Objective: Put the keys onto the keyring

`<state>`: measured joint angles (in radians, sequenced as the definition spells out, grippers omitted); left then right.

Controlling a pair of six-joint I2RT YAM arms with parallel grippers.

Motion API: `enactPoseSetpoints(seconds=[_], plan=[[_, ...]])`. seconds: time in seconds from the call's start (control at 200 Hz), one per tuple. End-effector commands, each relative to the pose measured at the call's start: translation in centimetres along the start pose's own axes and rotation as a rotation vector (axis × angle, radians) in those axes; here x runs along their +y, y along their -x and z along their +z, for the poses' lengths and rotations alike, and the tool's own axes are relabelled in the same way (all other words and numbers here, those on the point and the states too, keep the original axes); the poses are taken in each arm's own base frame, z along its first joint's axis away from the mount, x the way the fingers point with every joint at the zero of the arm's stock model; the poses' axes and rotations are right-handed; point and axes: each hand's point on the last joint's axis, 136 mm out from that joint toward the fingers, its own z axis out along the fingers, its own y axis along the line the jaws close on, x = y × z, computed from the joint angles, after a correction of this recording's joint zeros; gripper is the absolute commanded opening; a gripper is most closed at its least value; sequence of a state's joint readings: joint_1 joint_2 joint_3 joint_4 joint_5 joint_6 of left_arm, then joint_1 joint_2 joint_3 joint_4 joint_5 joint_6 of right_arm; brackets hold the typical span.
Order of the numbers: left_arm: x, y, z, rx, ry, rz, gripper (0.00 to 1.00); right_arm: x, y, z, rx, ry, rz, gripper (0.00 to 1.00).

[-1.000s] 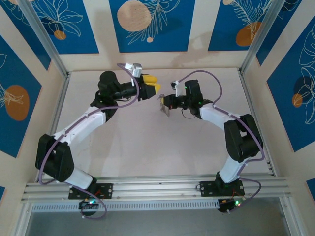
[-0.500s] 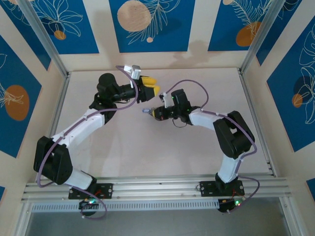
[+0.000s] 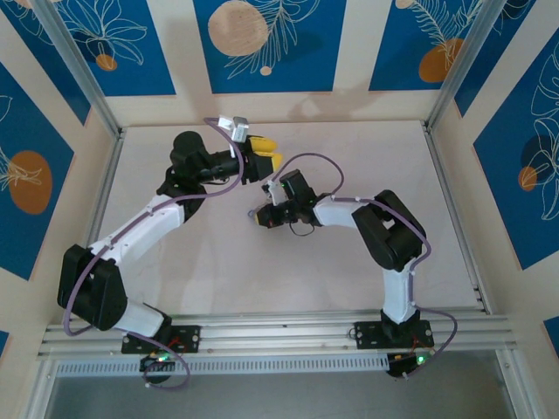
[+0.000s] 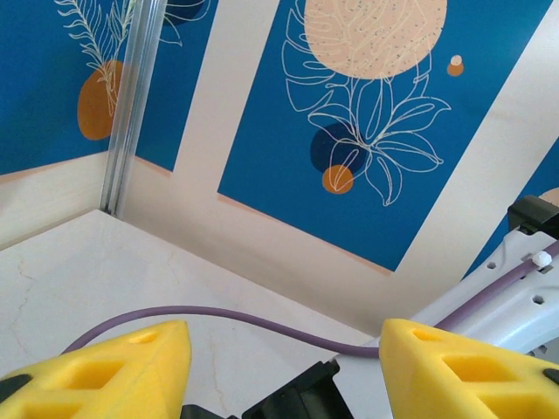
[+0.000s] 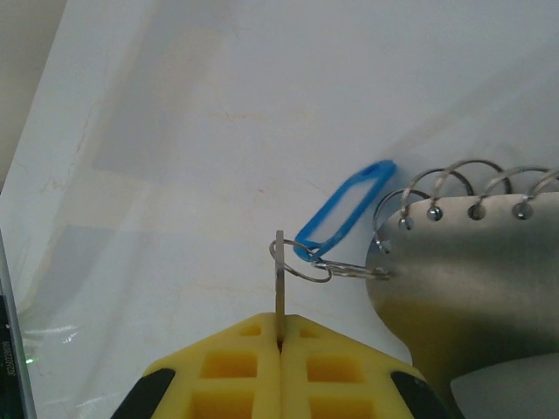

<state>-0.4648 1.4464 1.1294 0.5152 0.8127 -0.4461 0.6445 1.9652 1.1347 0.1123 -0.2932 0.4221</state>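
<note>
Two yellow fingers of your right gripper [image 5: 279, 321] are pressed together on a thin pale metal strip [image 5: 279, 271], seen edge-on; whether that is a blade you cannot tell. At its tip sits a small wire ring [image 5: 301, 264], and the key [image 5: 345, 208] tag, a blue oval, joins it against the white table [image 5: 175, 131]. The grey keyring [image 5: 472, 288], silvery coil along its edge, is just right, linked to that ring. Your left gripper [image 4: 284, 336] stands apart and empty, with a purple cable [image 4: 244, 316] crossing behind its gap.
</note>
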Motion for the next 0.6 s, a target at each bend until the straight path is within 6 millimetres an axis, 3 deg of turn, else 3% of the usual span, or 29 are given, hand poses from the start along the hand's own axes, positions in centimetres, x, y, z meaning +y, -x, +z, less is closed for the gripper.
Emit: enactPoseSetpoints(seconds=[0.0, 0.07, 0.14, 0.295, 0.425, 0.595], plan=[[-0.5, 0.9, -0.6, -0.028, -0.002, 0.025, 0.59, 2.0, 1.1, 0.0, -0.001, 0.052, -0.013, 0.18], [-0.4, 1.0, -0.5, -0.028, -0.003, 0.024, 0.59, 2.9, 1.6, -0.4, -0.008, 0.082, -0.022, 0.38], [-0.4, 1.0, -0.5, -0.030, -0.003, 0.026, 0.59, 3.9, 2.1, -1.0, -0.020, 0.100, -0.039, 0.47], [-0.3, 1.1, -0.4, -0.034, -0.003, 0.026, 0.60, 5.2, 3.1, -2.6, -0.057, 0.104, -0.069, 0.52], [-0.1, 1.1, -0.4, -0.038, 0.010, 0.030, 0.62, 5.1, 4.0, -4.3, -0.097, 0.086, -0.076, 0.56], [0.5, 1.1, -0.8, -0.040, 0.058, 0.036, 0.76, 4.0, 5.6, -8.0, -0.179, 0.041, -0.071, 0.68]])
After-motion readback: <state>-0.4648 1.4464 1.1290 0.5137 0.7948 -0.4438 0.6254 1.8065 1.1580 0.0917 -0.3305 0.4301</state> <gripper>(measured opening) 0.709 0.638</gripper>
